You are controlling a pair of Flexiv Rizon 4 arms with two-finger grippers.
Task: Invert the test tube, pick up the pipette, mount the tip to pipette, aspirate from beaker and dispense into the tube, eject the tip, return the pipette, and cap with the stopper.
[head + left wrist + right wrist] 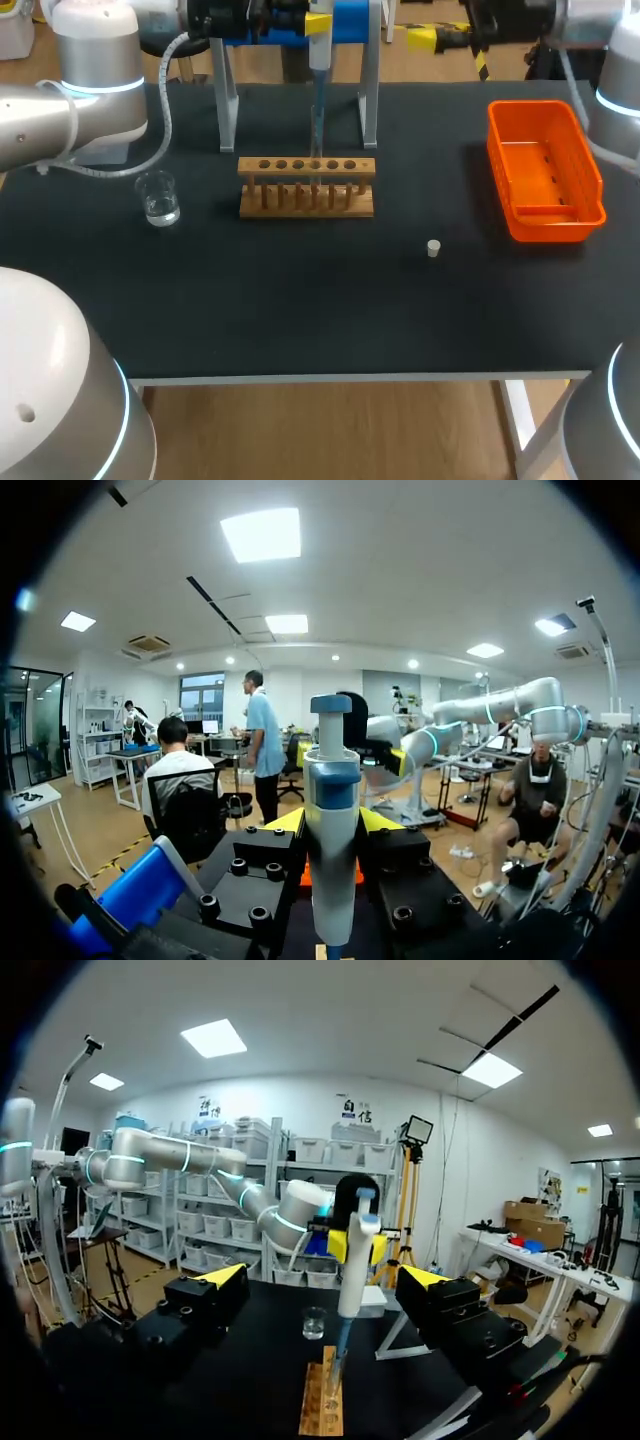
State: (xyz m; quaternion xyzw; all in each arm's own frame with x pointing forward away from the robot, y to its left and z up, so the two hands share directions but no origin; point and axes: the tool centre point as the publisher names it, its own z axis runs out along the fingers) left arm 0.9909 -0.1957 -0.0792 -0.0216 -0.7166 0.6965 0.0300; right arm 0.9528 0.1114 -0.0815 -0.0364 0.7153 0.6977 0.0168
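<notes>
Pipette (332, 880) stands upright, gripped in my left tool (332, 823), tip pointing down at the wooden rack (306, 187) beneath it, while my right tool (325, 1277) faces it, open and empty.

A lab: pipette (332, 860), beaker (158, 197) and test-tube rack (306, 187) on a table (300, 300).

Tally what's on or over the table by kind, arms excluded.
Glass beaker: 1
Wooden tube rack: 1
Stopper: 1
Orange basket: 1
Pipette stand: 1
Pipette, in the left gripper: 1
White box: 1
Total: 7; any tube in the rack is too faint to count.
</notes>
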